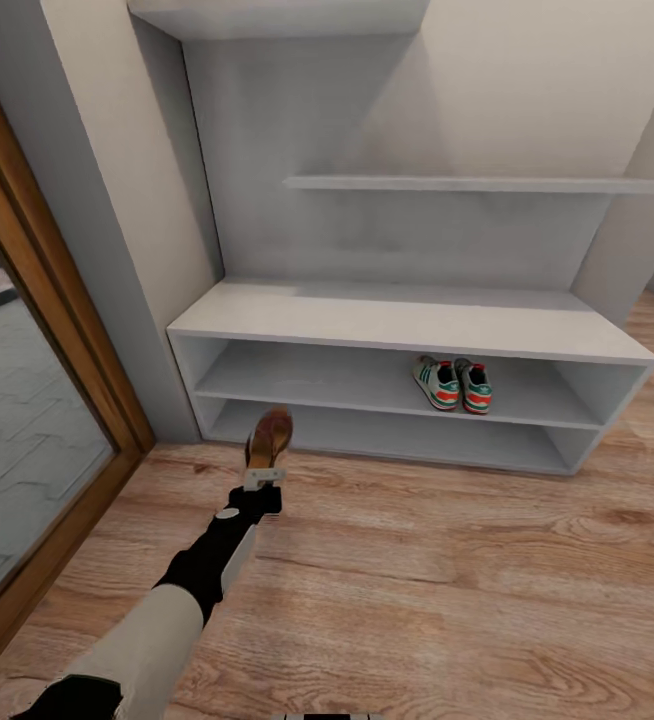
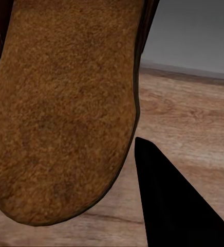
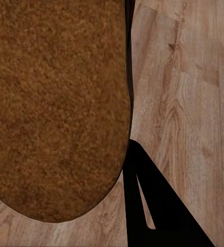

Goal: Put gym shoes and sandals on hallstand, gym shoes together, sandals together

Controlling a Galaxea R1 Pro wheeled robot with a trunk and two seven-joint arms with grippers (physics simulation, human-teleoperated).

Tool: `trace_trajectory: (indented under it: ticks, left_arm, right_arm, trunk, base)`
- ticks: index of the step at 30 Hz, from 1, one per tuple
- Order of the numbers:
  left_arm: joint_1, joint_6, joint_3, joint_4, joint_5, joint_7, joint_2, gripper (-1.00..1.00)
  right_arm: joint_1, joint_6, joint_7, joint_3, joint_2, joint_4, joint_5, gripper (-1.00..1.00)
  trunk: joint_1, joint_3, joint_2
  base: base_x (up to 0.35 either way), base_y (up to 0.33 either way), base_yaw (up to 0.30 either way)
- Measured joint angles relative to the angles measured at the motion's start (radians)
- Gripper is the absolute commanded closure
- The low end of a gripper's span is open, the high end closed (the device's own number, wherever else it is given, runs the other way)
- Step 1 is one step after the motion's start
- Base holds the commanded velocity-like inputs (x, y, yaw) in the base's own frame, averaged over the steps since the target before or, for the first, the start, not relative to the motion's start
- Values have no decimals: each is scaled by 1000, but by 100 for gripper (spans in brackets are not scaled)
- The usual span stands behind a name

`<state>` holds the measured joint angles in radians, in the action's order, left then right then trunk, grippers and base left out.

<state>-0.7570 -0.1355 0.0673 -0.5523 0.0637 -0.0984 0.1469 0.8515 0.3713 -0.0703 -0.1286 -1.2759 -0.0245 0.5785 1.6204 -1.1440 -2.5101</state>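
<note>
Hallstand [image 1: 407,325] of light grey stands against the corridor wall, a low wide bench with two long shelf compartments, a grey back panel and two wall shelves above it. In the upper compartment, right of the middle, the two gym shoes [image 1: 453,384] sit side by side and touching, cream-white with green stripes and red-orange patches. The lower compartment looks bare from the head view.

The left arm reaches forward from the lower left, and the left gripper [image 1: 263,480] holds a brown sandal [image 1: 269,439] with its length pointing toward the rack. The sandal hangs over the corridor floor [image 1: 447,570] just in front of the left end of the lower compartment. In the left wrist view its suede-like brown sole [image 2: 60,103] lies close against the lens, with one dark finger [image 2: 168,206] beside its edge and the wood planks and the grey base of the rack beyond; the jaws are closed on this sandal.

In the right wrist view a second brown sandal [image 3: 55,108] shows its sole just as close, with a dark finger [image 3: 158,206] at its edge, above the light brown plank floor; the right gripper's jaws appear clamped on it
</note>
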Motion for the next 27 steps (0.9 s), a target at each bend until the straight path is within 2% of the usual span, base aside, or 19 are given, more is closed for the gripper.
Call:
trace_trajectory:
  ticks: [13,27]
  left_arm:
    - [-65,-21,0,24,-1,-3,6,100]
    - [-73,-28,3,26,-2,-2,4,100]
  right_arm:
    - [0,0,0,0,0,0,-1,100]
    - [0,1,0,1,0,0,-1,100]
  trunk:
    - [0,0,0]
    - [0,0,0]
  base:
    - [0,0,0]
    - [25,0,0]
